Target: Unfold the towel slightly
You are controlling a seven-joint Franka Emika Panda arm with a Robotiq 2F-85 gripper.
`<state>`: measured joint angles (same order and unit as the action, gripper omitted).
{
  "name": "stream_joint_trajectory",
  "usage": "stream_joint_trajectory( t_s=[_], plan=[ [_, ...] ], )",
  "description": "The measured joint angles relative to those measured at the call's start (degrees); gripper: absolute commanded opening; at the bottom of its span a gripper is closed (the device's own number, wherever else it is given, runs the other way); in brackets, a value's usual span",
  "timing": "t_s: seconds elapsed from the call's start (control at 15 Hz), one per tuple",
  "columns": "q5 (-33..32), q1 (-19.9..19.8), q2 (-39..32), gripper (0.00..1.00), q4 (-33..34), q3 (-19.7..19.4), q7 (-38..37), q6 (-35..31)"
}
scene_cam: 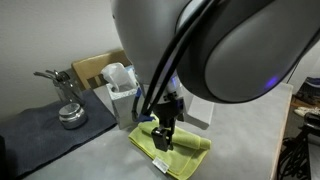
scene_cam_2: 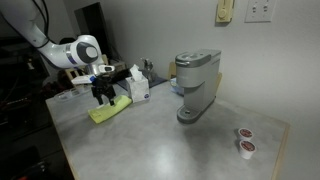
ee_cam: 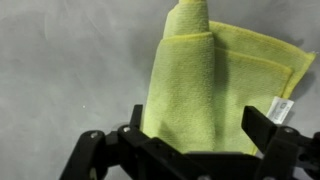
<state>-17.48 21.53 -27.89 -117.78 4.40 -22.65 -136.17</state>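
Note:
The yellow-green towel [scene_cam: 192,146] lies folded on the grey table, and it shows in both exterior views [scene_cam_2: 112,110]. In the wrist view the towel [ee_cam: 245,60] has a narrower folded flap running up its middle and a small white tag [ee_cam: 283,108] at its right edge. My gripper [scene_cam: 164,138] is above the towel's near end [scene_cam_2: 101,98]. Its two black fingers [ee_cam: 195,140] stand wide apart on either side of the flap. I see no pinch on the cloth.
A white box with tissues [scene_cam: 120,90] stands right behind the towel, with a wooden chair back [scene_cam: 95,68] behind that. A dark grey mat [scene_cam: 40,125] holds a metal piece [scene_cam: 70,115]. A coffee maker [scene_cam_2: 195,85] and two pods [scene_cam_2: 245,140] stand further along the table.

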Motion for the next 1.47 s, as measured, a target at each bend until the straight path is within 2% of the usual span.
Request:
stream_joint_trajectory(
  t_s=[0.4, 0.87, 1.13, 1.33, 1.47],
  plan=[
    [-2.43, 1.96, -3.39, 1.00, 1.77, -2.74, -4.69, 1.44],
    [-6.26, 4.43, -3.74, 1.00, 4.47, -4.68, -10.02, 5.11],
    [-8.92, 5.58, -2.64, 0.97, 5.81, -4.92, -13.60, 8.03],
    [-8.95, 5.61, -2.05, 0.93, 6.20, -4.67, -14.11, 8.78],
    [-8.86, 5.58, -1.98, 0.93, 6.28, -4.56, -14.12, 8.88]
  ],
)
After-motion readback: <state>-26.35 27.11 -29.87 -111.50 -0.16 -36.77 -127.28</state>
